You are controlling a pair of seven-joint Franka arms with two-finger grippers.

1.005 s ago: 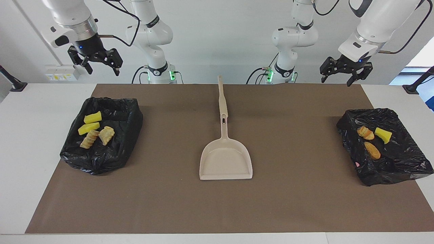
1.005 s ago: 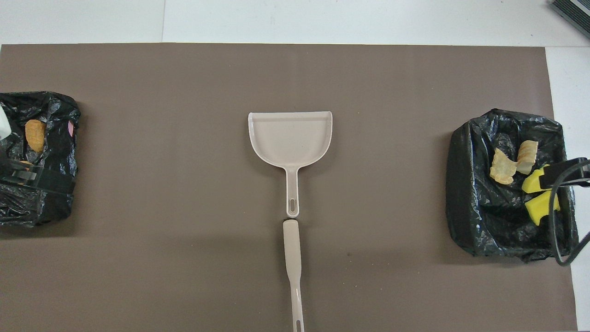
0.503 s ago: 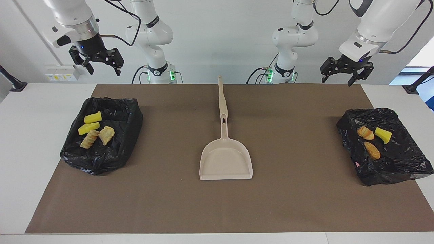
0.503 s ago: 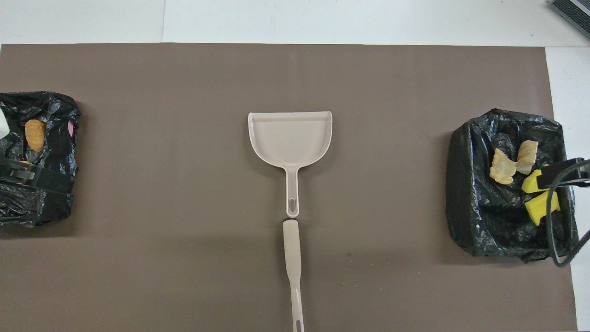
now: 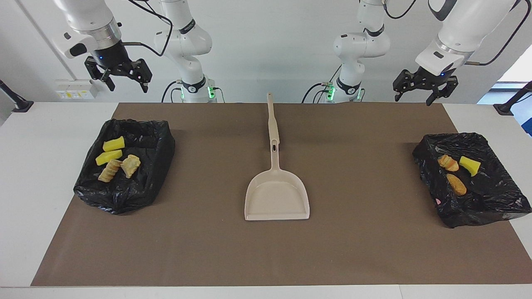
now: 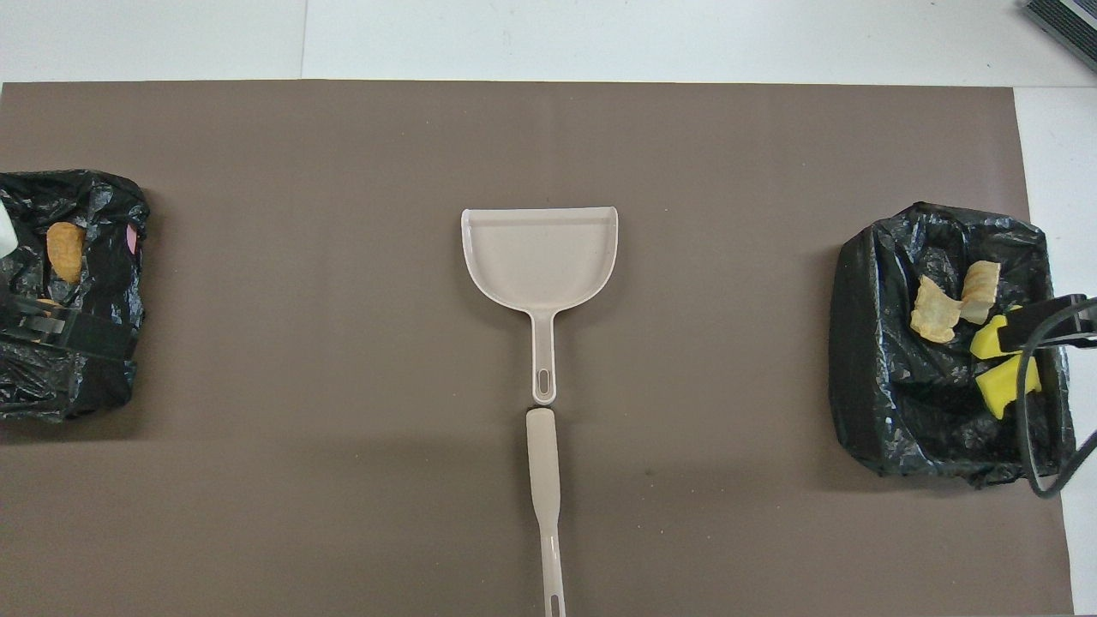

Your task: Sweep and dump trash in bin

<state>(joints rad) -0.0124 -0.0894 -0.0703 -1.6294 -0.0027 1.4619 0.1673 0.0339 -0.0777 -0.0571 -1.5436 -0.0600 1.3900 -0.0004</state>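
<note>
A brown mat [image 5: 266,249] covers a white table. At its middle lies an empty beige dustpan [image 5: 277,199], its handle pointing toward the robots. A long beige brush handle [image 5: 272,118] lies in line with that handle, nearer to the robots.

The trash sits in 2 bins lined with black bags. The bin [image 5: 124,166] at the right arm's end holds 4 pieces [image 5: 118,160], 2 yellow and 2 tan. The bin [image 5: 474,178] at the left arm's end holds 3 pieces [image 5: 455,172], 1 yellow and 2 golden-brown. No trash lies on the mat.

The right gripper [image 5: 122,74] hangs high above its bin, jaws spread and empty. The left gripper [image 5: 424,85] hangs high above its bin, jaws also spread and empty. Over the last second both grippers have barely shifted. The job looks finished, with both arms waiting.
</note>
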